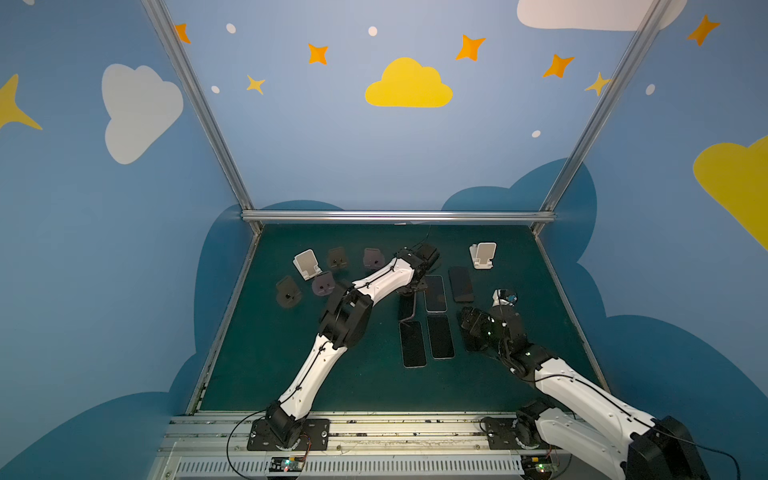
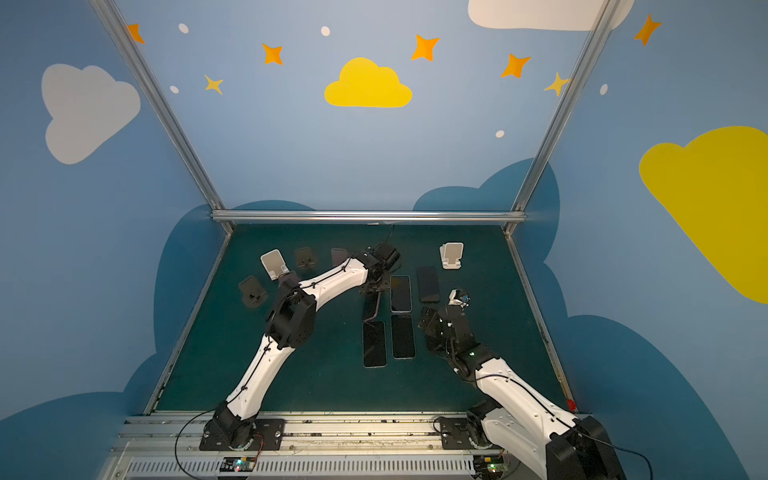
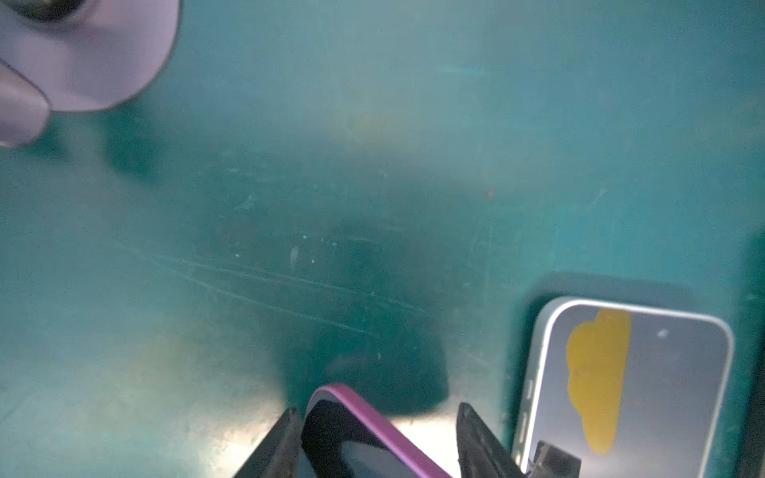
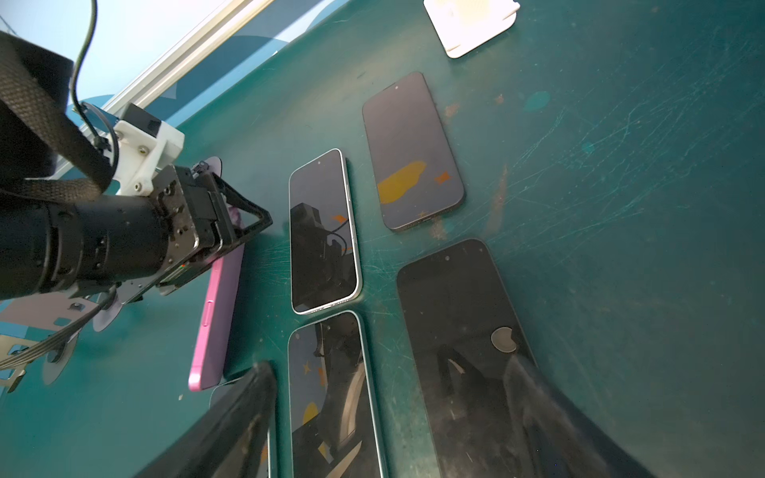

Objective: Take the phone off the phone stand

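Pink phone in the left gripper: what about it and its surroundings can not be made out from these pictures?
- pink phone: one end hidden by the left gripper, right wrist view; cut by the picture edge, left wrist view.
- purple phone stand: blurred, cut by the corner, left wrist view.

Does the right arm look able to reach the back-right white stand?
Probably yes: the right gripper is open and empty, and only a flat dark phone lies between it and the white stand.

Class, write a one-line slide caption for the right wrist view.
Left gripper holds a pink smartphone tilted on edge beside several dark-screened phones lying flat on the green tabletop.
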`<state>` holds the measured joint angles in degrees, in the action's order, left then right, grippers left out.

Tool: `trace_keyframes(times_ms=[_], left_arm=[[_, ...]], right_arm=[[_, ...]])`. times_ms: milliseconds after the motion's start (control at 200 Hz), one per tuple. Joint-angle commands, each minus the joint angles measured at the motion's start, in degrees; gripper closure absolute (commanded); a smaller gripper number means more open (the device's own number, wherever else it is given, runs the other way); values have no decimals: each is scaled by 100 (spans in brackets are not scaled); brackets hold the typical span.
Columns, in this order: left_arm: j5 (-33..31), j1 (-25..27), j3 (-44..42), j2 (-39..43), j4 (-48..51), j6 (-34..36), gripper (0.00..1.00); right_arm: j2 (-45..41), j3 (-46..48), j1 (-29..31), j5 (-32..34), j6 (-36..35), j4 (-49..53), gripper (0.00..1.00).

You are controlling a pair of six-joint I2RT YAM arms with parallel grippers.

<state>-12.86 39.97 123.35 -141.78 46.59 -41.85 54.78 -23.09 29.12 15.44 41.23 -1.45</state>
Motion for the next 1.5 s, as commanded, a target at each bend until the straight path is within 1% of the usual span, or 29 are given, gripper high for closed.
trace_keyframes(times_ms=[0,200,270,360,506,576,691,796,911,991,1061,1117,1202,1242,1282,1307,1332,1347,1357,1432,1467,1497], left_arm=[[-348,20,82,-58,-63,-262,41],[-435,38,122,-175,-250,-511,41],[-491,17,180,-209,-274,-490,41],[-736,-1,365,-275,-176,-489,41],[-809,-117,624,-420,-124,-453,41],[-708,-185,694,-453,-132,-439,41],[-701,-176,626,-321,-127,-322,41],[-759,-151,272,121,-318,-77,41],[-808,-136,-605,1109,-1020,402,39],[-836,-95,-1286,2051,-1544,868,36],[-896,-14,-1980,2959,-1976,1265,33],[-977,66,-2637,3691,-2291,1532,33],[-1085,189,-3835,5101,-2754,1726,32],[-1143,239,-4598,5791,-3047,1860,28],[-1152,252,-5297,6460,-3366,1871,21],[-1198,252,-5696,6854,-3555,1889,15],[-1250,247,-6058,7224,-3699,1918,11],[-1293,248,-6233,7434,-3719,1918,2],[-1323,249,-6336,7563,-3714,1911,0],[-1476,257,-6852,8447,-3317,1821,0],[-1553,255,-7036,8800,-3136,1798,0],[-1678,249,-7176,9061,-3002,1759,0]], right_arm=[[-29,-70,-3,-19,33,43,13],[-38,-50,-3,-36,43,32,13],[-27,-54,-3,-41,42,32,13],[-38,-50,-3,-74,42,34,13],[-48,-47,-3,-61,34,31,13],[-38,-50,-3,-66,34,22,13],[-25,-47,-6,-42,20,23,13],[-3,-67,-12,-17,-3,0,13],[-57,-106,-12,21,-51,79,13],[-144,-94,-12,88,-104,124,13],[-295,-112,-12,171,-240,224,13],[-437,-98,-11,292,-353,283,12],[-588,-3,-10,434,-585,-107,12],[-622,19,-12,475,-658,-385,12],[-671,-18,-12,321,-1006,-717,12],[-713,-104,-11,171,-1145,-792,12],[-767,-285,-12,35,-1205,-609,12],[-794,-420,-12,-20,-1227,-473,9],[-805,-515,-12,-58,-1242,-383,8],[-832,-1237,-4,-185,-1106,239,7],[-789,-1486,-3,-144,-1000,290,7],[-721,-1656,-3,-99,-1047,224,7]])
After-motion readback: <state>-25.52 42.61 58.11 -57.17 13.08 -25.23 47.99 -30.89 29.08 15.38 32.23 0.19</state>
